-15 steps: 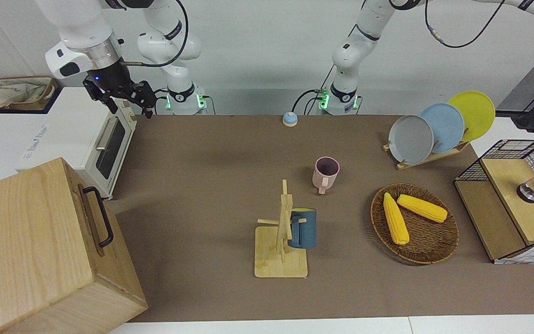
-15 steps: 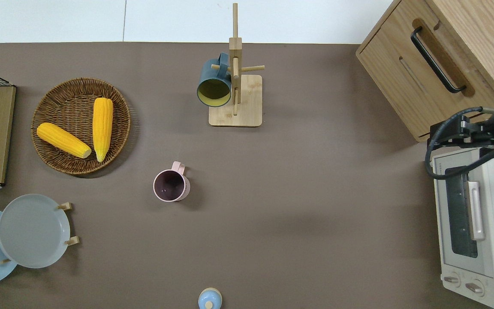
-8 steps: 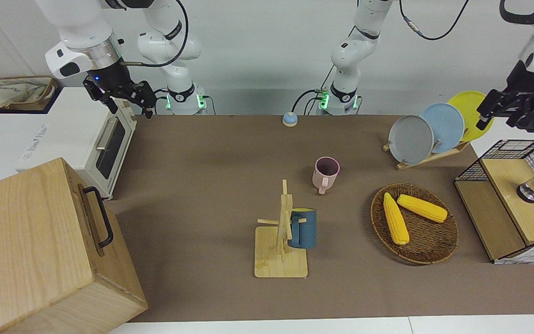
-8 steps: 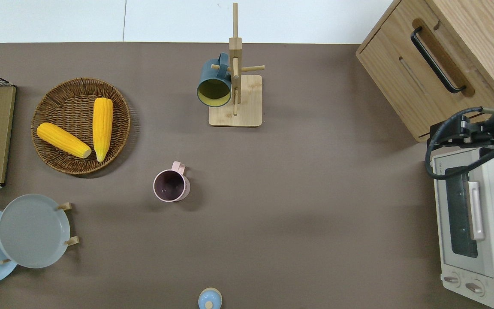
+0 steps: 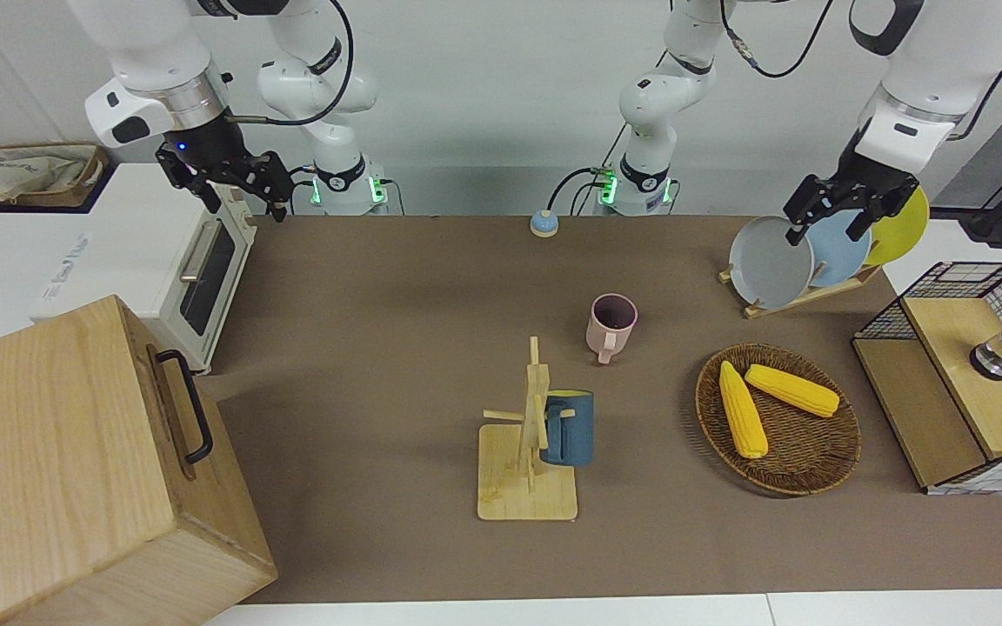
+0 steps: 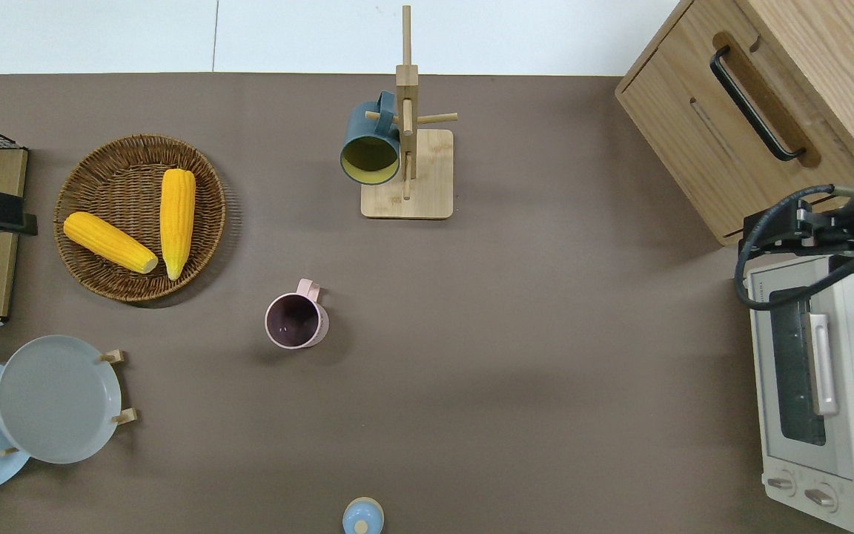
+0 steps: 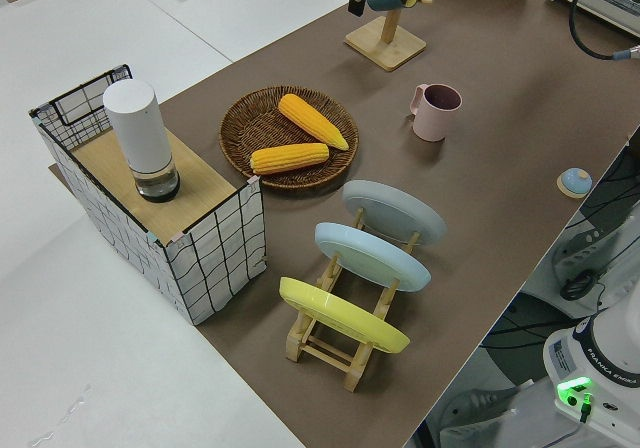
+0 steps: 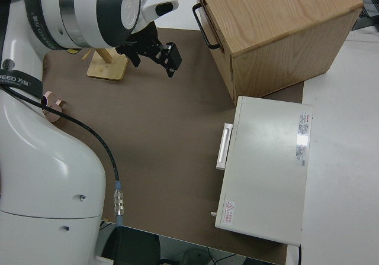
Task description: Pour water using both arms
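Hanging in the air at the left arm's end of the tabletop [image 5: 397,330], the left gripper [image 5: 824,224] is holding nothing, and its fingers [image 5: 795,233] are wide open. From overhead it is showing only as a dark shape over the wooden top of the wire crate [image 7: 215,258]. A white cylinder [image 7: 143,138] is standing upright on that wooden top. The right arm is sitting parked, and the right gripper [image 5: 244,198] is likewise keeping its fingers released and empty. So both arms [image 5: 918,78] are reaching in from the robots' edge with nothing grasped.

A pink mug [image 5: 611,323] is standing upright and apart from everything else near the middle of the tabletop, its handle pointing away from the robots. Farther from the robots, a blue mug [image 5: 569,428] is hanging on a wooden mug rack [image 5: 525,474]. Toward the left arm's end, a wicker basket [image 5: 814,474] is holding two corn cobs [image 5: 742,409] lying side by side. Nearer to the robots than the basket, a plate rack [image 7: 330,343] is carrying a grey, a blue and a yellow plate on edge. A toaster oven [image 6: 812,386] and a wooden box [image 5: 75,461] are sitting at the right arm's end.
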Available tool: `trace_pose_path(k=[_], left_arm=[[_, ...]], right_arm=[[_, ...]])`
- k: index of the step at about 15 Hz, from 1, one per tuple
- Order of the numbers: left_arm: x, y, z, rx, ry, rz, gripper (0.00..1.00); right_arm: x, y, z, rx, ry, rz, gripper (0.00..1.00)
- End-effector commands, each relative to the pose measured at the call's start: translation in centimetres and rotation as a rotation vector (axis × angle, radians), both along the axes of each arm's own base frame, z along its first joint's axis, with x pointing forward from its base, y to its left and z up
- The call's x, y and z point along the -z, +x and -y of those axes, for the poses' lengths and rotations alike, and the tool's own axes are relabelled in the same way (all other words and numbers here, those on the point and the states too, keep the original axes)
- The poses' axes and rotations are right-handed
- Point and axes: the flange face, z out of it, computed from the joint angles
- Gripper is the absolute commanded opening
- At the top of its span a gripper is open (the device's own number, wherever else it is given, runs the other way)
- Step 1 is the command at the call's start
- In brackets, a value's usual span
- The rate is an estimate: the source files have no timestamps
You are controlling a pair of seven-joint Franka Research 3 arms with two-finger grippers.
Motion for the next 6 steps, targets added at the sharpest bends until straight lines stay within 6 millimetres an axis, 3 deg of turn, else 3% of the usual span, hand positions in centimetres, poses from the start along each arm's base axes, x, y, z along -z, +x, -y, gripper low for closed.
trace_pose_path(k=[1,3,6], left_arm=[[0.3,-0.6,3.2,0.009,0.040,-0.034,1.00],[0.5,-1.1,5.0,0.038,0.037,-0.067,1.00],[0.6,-1.1,5.5,0.049,0.036,-0.072,1.00]], right_arm=[[-0.1,-0.3,0.1,-0.008,0.012,0.012,0.992],[-0.1,-0.3,0.1,-0.008,0.012,0.012,0.992],[-0.1,-0.3,0.0,-0.010,0.012,0.012,0.992]])
